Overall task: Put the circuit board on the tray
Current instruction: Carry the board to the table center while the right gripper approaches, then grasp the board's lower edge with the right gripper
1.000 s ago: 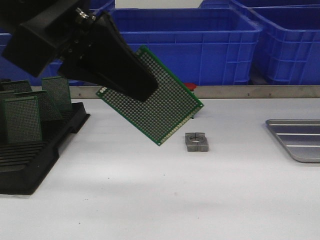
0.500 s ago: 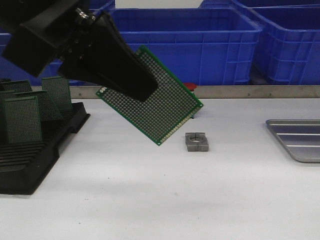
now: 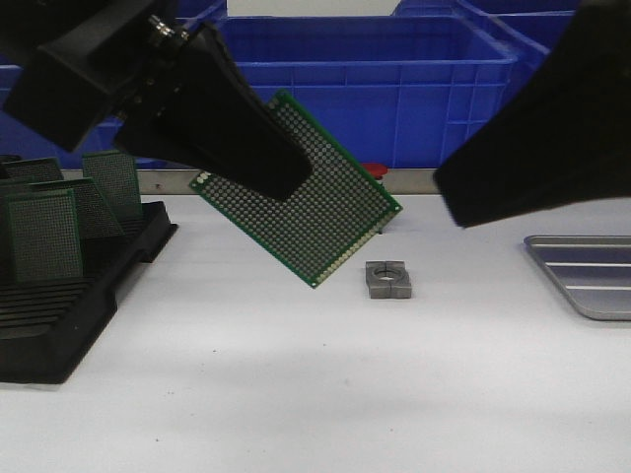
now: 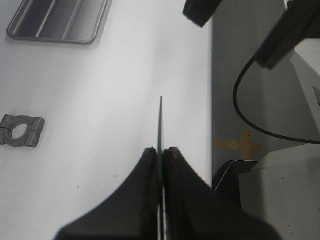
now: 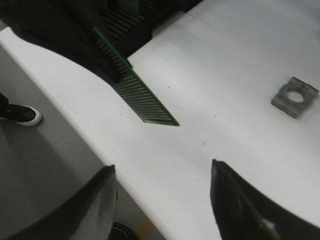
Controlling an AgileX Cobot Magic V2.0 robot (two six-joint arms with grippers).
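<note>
Board (image 3: 325, 212) hangs in the air in my left gripper (image 4: 161, 155), which is clamped flat on its upper corner, the board tilted so one corner points down over the white table (image 3: 296, 394). My right gripper (image 5: 162, 175) has its fingers spread wide with nothing between them. On my front camera the tray (image 3: 587, 276) lies flat at 3 o'clock, well apart from the board. A small metal clamp (image 3: 387, 279) sits just to the right of the board's low corner; the black rack (image 3: 59, 305) is at 9 o'clock.
</note>
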